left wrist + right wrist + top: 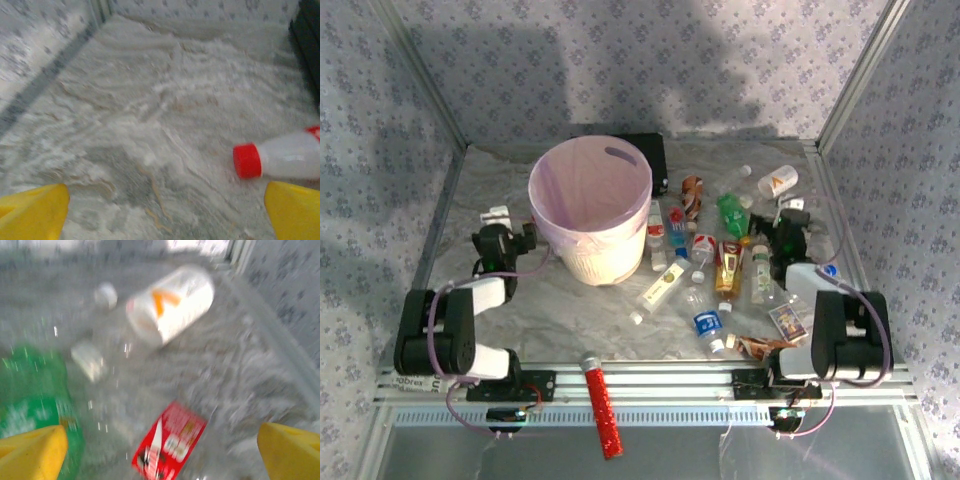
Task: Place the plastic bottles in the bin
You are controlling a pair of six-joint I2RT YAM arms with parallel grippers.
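The pale-pink bin [590, 205] stands left of centre. Most plastic bottles lie scattered to its right, among them a green one [732, 215], an amber one [727, 270] and a white-labelled one with an orange mark [778, 181]. My right gripper [788, 238] hangs open over that pile. Between its yellow fingertips [285, 452] lies a clear bottle with a red label [170, 440]; the green bottle [30, 395] is by the left tip. My left gripper [505, 238] is open left of the bin, with a red-capped bottle [280, 160] lying near its right fingertip [295, 210].
A red glittery tube [603, 405] lies on the front rail. A small flat card [788, 320] sits near the right arm's base. A black box [648, 150] stands behind the bin. Patterned walls and metal frame posts close in the table.
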